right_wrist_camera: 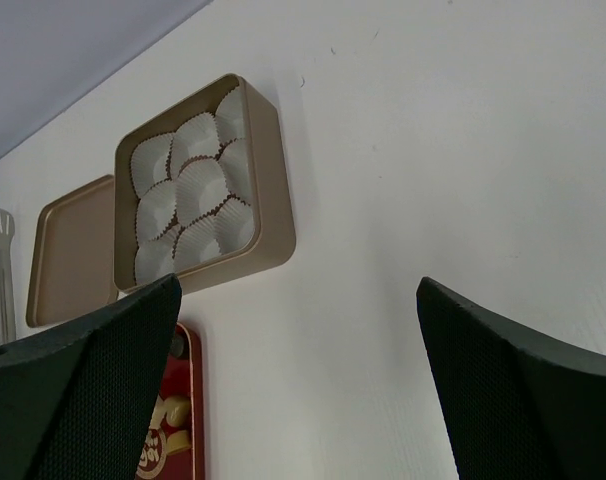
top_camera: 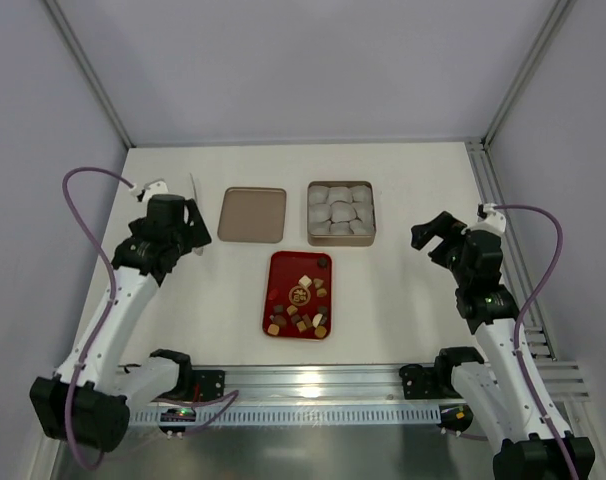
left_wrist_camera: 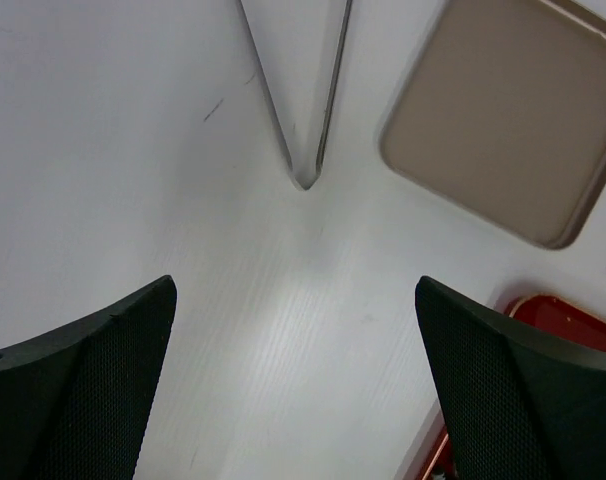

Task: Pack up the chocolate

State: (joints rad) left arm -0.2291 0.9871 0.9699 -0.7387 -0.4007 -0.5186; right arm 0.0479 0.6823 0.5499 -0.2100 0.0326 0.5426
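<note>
Several small chocolates [top_camera: 301, 308], dark brown, tan and cream, lie on a red tray [top_camera: 279, 272] at mid table. A gold square box [top_camera: 340, 212] holds several white paper cups; it also shows in the right wrist view [right_wrist_camera: 273, 200]. Its gold lid [top_camera: 252, 214] lies to its left, and shows in the left wrist view [left_wrist_camera: 513, 120]. My left gripper [top_camera: 190, 228] is open and empty, left of the lid. My right gripper [top_camera: 435, 238] is open and empty, right of the box. A tan chocolate [right_wrist_camera: 173, 412] shows by the left finger in the right wrist view.
Metal tongs [left_wrist_camera: 305, 120] lie on the white table ahead of my left gripper; they also show in the top view [top_camera: 195, 188]. Grey walls enclose the table at the back and sides. A metal rail [top_camera: 313, 380] runs along the near edge.
</note>
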